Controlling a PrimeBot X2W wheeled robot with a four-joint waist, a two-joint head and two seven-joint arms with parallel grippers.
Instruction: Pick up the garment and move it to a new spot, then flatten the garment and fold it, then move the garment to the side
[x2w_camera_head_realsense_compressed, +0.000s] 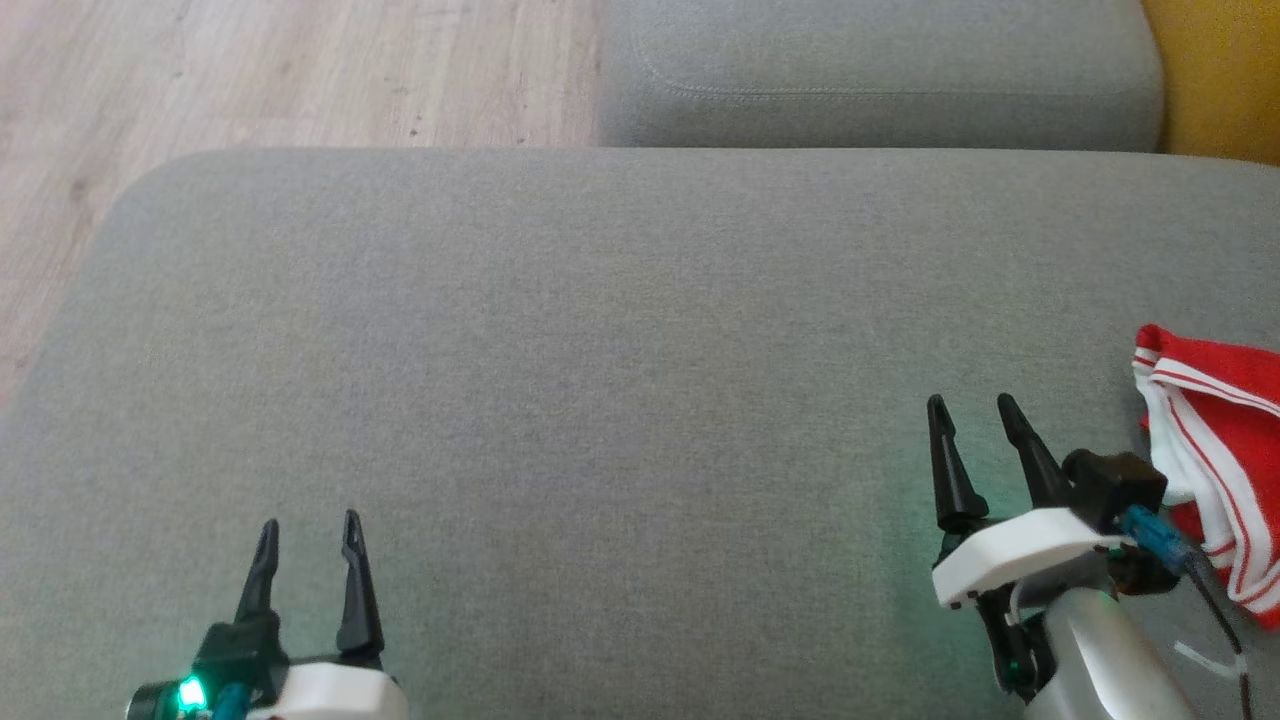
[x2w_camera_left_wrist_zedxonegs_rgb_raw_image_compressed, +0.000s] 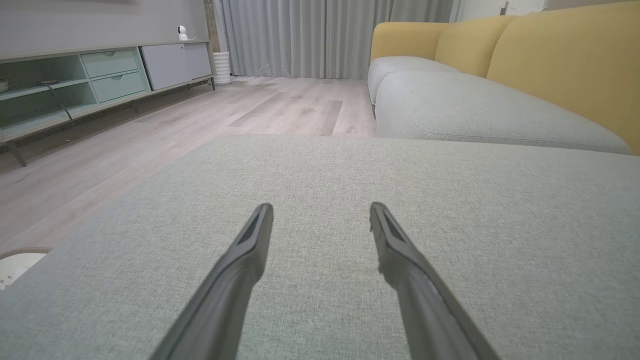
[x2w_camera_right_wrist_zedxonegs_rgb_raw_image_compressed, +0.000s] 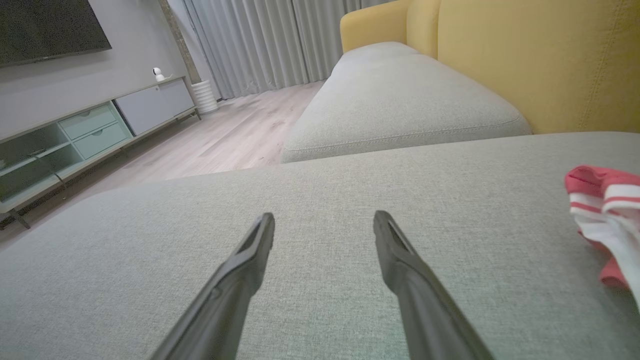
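Observation:
The garment (x2w_camera_head_realsense_compressed: 1225, 440), red with white panels and thin red-and-white stripes, lies bunched at the right edge of the grey cushion (x2w_camera_head_realsense_compressed: 600, 350); the picture's edge cuts it off. In the right wrist view the garment (x2w_camera_right_wrist_zedxonegs_rgb_raw_image_compressed: 602, 210) sits at the far right. My right gripper (x2w_camera_head_realsense_compressed: 972, 410) is open just left of it, fingers apart and nothing between them, also open in its own view (x2w_camera_right_wrist_zedxonegs_rgb_raw_image_compressed: 324, 222). My left gripper (x2w_camera_head_realsense_compressed: 308, 530) is open at the lower left, far from the garment, hovering low over bare cushion (x2w_camera_left_wrist_zedxonegs_rgb_raw_image_compressed: 321, 212).
A second grey seat cushion (x2w_camera_head_realsense_compressed: 880, 70) lies beyond the big one, with yellow sofa backrests (x2w_camera_right_wrist_zedxonegs_rgb_raw_image_compressed: 540, 60) on the right. Wooden floor (x2w_camera_head_realsense_compressed: 250, 80) runs along the left. A low sideboard (x2w_camera_left_wrist_zedxonegs_rgb_raw_image_compressed: 100, 80) and curtains (x2w_camera_left_wrist_zedxonegs_rgb_raw_image_compressed: 320, 35) stand across the room.

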